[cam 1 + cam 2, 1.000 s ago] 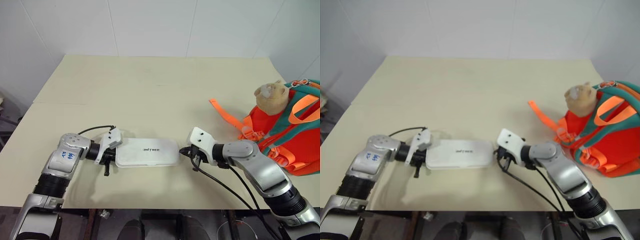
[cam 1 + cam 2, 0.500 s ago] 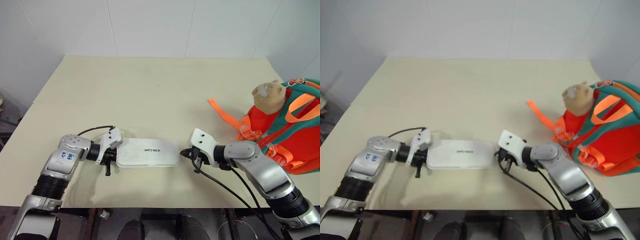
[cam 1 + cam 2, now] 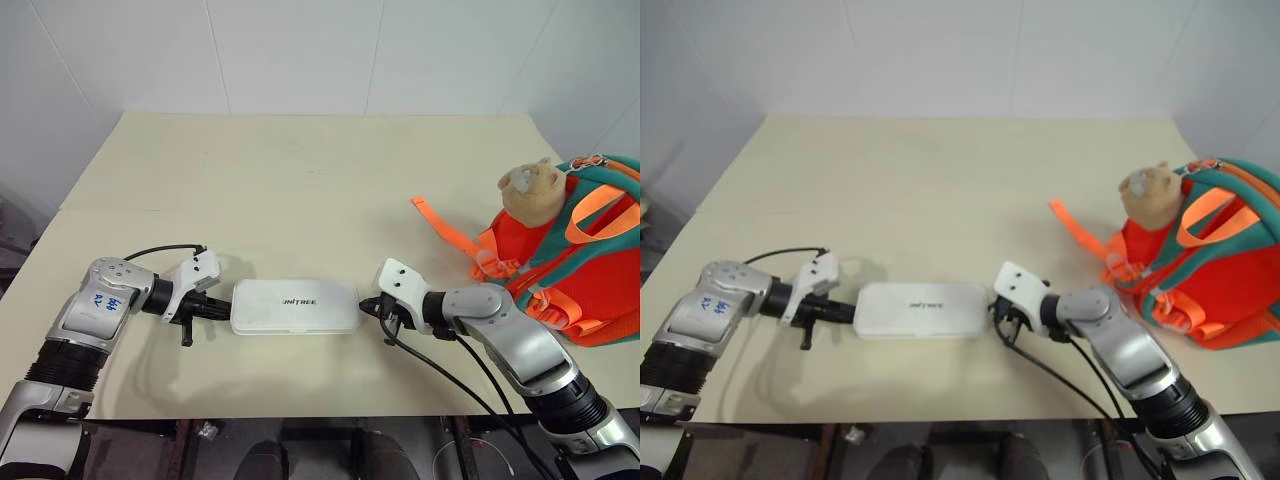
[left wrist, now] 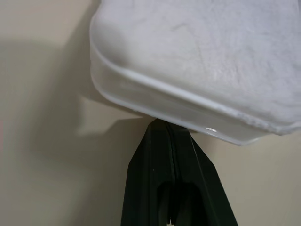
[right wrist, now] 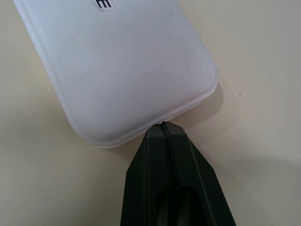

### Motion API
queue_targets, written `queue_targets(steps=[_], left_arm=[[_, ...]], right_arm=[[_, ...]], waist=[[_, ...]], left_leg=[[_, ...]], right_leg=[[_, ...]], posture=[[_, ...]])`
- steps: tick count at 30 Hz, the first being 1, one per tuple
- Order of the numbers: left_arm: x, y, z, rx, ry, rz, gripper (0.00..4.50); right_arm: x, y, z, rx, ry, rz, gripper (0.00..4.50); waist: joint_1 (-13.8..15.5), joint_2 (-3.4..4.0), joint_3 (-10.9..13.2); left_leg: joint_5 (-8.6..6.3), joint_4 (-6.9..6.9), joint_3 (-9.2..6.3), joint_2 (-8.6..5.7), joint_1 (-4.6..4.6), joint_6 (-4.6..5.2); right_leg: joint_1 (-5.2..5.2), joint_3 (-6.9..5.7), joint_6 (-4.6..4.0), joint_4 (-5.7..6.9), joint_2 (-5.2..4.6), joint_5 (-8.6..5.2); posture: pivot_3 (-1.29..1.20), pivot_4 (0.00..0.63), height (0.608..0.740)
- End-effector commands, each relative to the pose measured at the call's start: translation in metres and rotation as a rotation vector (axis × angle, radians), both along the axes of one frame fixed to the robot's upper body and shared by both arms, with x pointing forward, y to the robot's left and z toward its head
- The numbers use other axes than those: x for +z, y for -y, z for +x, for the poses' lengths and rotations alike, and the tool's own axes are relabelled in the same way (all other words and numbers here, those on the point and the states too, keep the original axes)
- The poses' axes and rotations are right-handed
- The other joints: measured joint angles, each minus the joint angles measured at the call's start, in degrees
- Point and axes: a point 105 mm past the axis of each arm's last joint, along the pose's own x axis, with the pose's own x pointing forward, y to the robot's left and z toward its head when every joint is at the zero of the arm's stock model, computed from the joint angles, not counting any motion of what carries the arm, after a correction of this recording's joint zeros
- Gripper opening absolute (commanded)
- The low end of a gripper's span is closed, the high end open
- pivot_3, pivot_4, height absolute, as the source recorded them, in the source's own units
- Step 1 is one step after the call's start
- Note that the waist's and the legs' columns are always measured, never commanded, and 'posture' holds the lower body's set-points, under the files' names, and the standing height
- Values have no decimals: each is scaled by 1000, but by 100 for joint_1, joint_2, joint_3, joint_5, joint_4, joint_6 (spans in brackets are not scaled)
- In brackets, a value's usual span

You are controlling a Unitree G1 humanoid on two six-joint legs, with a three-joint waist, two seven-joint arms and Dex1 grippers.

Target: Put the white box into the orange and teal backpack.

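Note:
The white box (image 3: 295, 305) lies flat on the table near its front edge, lettering up. My left gripper (image 3: 225, 308) is shut, and its tip rests against the box's left end (image 4: 155, 101). At the opposite end my right gripper (image 3: 364, 305) is shut too, its closed fingers (image 5: 162, 146) meeting the rim of the box (image 5: 127, 66). Neither gripper has the box between its fingers. The orange and teal backpack (image 3: 590, 285) sits at the table's right edge, a tan bear head (image 3: 528, 188) on top, just behind my right arm.
An orange strap (image 3: 445, 226) trails from the backpack across the table (image 3: 300, 190) toward the middle. Black cables (image 3: 160, 252) loop from both wrists. A white tiled wall runs behind the table's far edge.
My left arm has swung out to the left, so its wrist no longer overlaps the box and only the fingertips meet its end. The box and right gripper have stayed put; the camera shifted slightly.

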Motion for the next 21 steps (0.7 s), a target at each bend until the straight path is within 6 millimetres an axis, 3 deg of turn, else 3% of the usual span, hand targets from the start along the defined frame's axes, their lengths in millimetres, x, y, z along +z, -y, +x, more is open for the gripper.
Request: queue_targets(steps=[1,10,21], left_arm=[[-11,-23,-9,65,-69,65,0],[5,-34,-16,91,-70,24,0],[13,11,-20,-31,-49,-115,0]], right_arm=[[6,-5,-1,23,36,6,120],[7,-7,-2,35,36,9,120],[4,-15,-2,80,26,7,120]], waist=[[-13,0,0],[-116,0,0],[-88,0,1]], left_leg=[[0,-1,-1,2,0,0],[-5,-5,-6,12,-2,-3],[-9,-2,-12,10,-15,-6]], right_leg=[[0,0,-2,1,3,-1],[-3,6,-7,0,13,-4],[-3,5,-2,0,13,-1]], posture=[[0,150,740],[0,150,740],[0,150,740]])
